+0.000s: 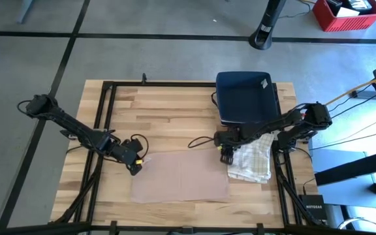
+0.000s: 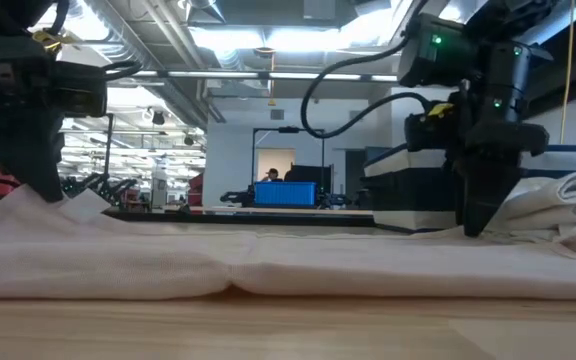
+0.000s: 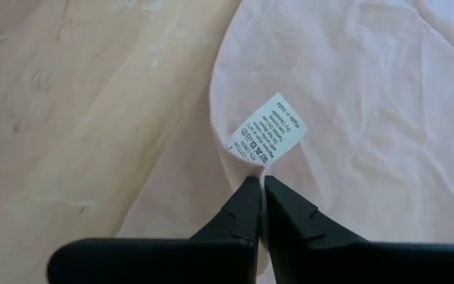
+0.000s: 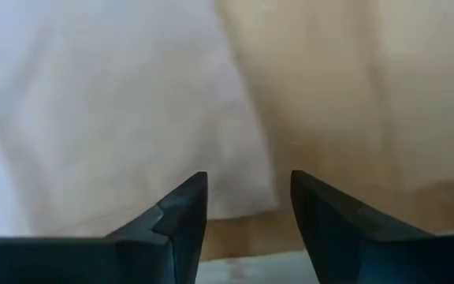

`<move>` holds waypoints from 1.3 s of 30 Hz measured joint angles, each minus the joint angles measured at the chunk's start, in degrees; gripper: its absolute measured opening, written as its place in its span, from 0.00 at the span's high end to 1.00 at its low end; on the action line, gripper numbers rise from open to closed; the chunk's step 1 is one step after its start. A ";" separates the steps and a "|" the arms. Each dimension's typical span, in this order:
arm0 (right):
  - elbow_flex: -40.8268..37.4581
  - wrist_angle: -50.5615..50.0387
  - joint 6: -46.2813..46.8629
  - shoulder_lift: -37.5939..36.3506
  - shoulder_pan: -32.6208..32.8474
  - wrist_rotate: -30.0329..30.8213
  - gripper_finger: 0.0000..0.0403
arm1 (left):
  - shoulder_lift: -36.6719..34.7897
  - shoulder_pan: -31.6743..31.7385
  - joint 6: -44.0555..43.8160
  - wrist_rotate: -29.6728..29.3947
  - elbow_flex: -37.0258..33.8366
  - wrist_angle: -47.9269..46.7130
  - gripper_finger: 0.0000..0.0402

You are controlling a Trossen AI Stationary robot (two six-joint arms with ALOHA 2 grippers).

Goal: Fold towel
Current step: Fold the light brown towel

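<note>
Towel (image 1: 180, 176), pink, spread flat on the near half of the table (image 1: 168, 111), long axis running left to right between the two arms. High view: left gripper (image 1: 136, 164) at the towel's far-left corner, right gripper (image 1: 225, 156) at the far-right corner, just beside a checked cloth (image 1: 252, 158) and near a dark blue bin (image 1: 244, 96); each arm nearest its own corner. Low view: towel (image 2: 268, 262) lying as a low band across the tabletop, its left corner lifted slightly under the left gripper (image 2: 43, 190); right gripper (image 2: 473, 225) reaching down to the cloth edge on the other side. Left wrist view: fingers (image 3: 243, 217) pressed together, pinching the towel (image 3: 353, 102) hem right below the care label (image 3: 266, 134). Right wrist view: fingers (image 4: 180, 213) spread apart, nothing between them, towel (image 4: 109, 102) corner lying directly ahead with bare wood beside it. Judged: right corner not yet pinched; fold likely to carry both far corners toward the near edge, across the short axis.
</note>
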 joint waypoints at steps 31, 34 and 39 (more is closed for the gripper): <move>16.81 -12.40 -2.47 -6.40 13.92 12.03 0.98 | -6.29 -10.18 -1.87 -5.70 17.48 -16.83 1.00; 20.46 -14.50 -2.39 -6.40 16.63 11.04 0.99 | -6.27 -13.57 -2.90 -6.62 19.32 -14.56 1.00; 25.71 -16.15 -0.42 -6.45 21.73 10.45 0.99 | -6.27 -20.40 -7.16 -8.23 21.89 -12.89 1.00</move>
